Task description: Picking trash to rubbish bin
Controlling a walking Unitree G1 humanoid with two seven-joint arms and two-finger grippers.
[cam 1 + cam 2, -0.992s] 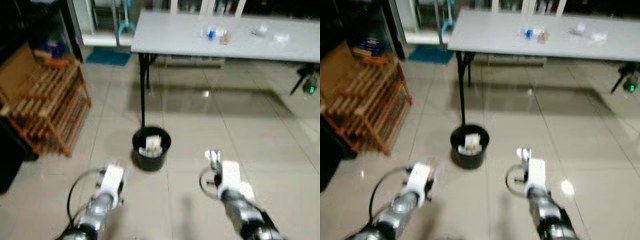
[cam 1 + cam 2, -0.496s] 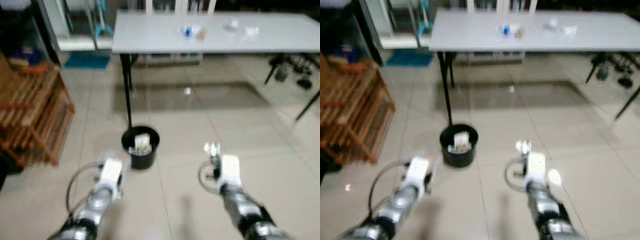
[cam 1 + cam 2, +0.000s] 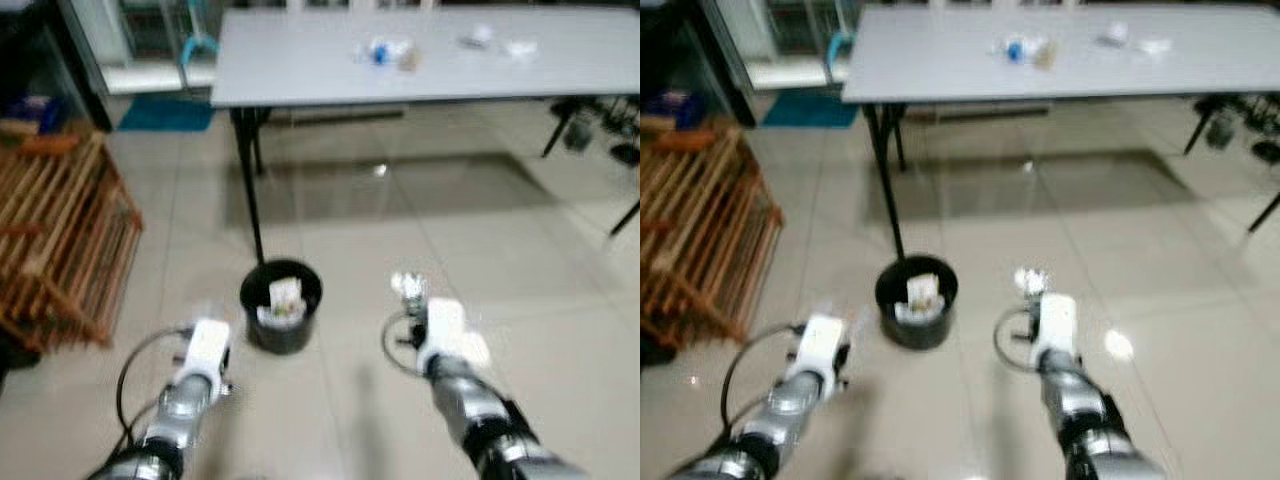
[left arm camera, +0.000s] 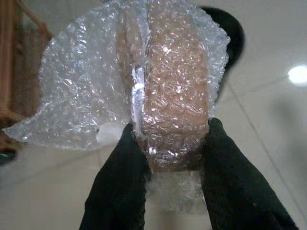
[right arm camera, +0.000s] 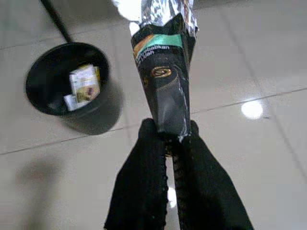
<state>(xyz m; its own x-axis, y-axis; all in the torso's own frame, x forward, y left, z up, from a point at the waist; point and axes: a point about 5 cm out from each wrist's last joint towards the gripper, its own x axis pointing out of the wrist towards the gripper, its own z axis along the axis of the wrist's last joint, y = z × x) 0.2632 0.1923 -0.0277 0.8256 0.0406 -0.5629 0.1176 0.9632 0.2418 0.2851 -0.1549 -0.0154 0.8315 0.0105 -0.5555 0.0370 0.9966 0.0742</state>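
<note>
Two grippers are both busy, each one carrying a piece of trash over the tiled floor (image 3: 520, 250). My left gripper (image 4: 168, 143) is clamping its black fingers (image 4: 122, 177) on a wad of bubble wrap (image 4: 139, 81) that is bunched around something tan inside; what that is, I cannot tell. My right gripper (image 5: 168, 139) is pinching the narrow end of a dark snack wrapper (image 5: 165, 81), with the foil-lined open end pointing away from the fingers (image 5: 141, 177). Printed text and a green band are showing on the wrapper; the lettering is too blurred for me to read in full.

The black rubbish bin (image 3: 281, 306) is standing on the floor ahead of me, between my two arms and slightly nearer my left one, just in front of a black table leg (image 3: 250, 190). It is already holding some trash, including a small printed carton (image 5: 84, 84) standing inside. In the right wrist view the bin is sitting beside the wrapper, apart from it, and not under it.

Beyond the bin, a long grey table (image 3: 300, 70) is carrying several small items: something blue and white (image 3: 382, 50) near the middle and pale scraps (image 3: 495, 42) further to my right, all too blurred to identify. A wooden slatted rack (image 3: 60, 250) is standing on my left side, well apart from the bin. Head views are soft with blur.
</note>
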